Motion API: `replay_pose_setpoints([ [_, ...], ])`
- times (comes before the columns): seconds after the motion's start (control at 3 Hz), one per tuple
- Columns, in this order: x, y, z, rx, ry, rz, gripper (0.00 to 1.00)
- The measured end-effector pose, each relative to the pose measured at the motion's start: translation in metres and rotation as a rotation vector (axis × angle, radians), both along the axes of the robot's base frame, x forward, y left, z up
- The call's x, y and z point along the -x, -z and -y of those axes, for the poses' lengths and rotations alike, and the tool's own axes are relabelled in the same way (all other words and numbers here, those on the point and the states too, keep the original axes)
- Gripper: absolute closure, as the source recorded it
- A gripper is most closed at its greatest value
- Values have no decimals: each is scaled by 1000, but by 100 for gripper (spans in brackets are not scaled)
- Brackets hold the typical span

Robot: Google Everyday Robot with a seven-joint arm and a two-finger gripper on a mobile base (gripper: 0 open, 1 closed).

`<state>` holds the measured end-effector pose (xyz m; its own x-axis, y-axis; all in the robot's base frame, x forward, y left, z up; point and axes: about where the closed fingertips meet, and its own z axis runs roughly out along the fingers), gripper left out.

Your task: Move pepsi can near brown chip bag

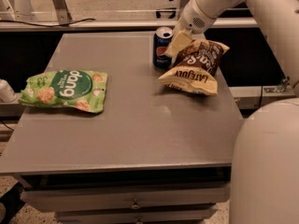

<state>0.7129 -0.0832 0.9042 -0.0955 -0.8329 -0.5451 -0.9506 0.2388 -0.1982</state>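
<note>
The pepsi can point(161, 50) is upright at the far side of the grey table point(131, 125), right against the left edge of the brown chip bag point(192, 66). The bag lies crinkled, its cream-yellow end with dark lettering facing me. My gripper point(172, 45) reaches down from the upper right and is shut on the can. One cream finger point(178, 42) shows on the can's right side, between can and bag. The other finger is hidden behind the can.
A light-green "dang" bag point(65, 90) lies flat at the table's left edge. My white arm point(261, 13) crosses the upper right, and my body point(266, 167) fills the lower right. A railing runs behind the table.
</note>
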Motion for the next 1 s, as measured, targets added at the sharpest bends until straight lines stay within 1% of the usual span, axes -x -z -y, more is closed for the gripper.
replay_pose_setpoints([
  [0.33,2,5,-4,19,-50,-25,81],
  [0.67,5,9,-8,30,-86,-41,59],
  [1.0,5,10,-10,37,-111,-46,36],
])
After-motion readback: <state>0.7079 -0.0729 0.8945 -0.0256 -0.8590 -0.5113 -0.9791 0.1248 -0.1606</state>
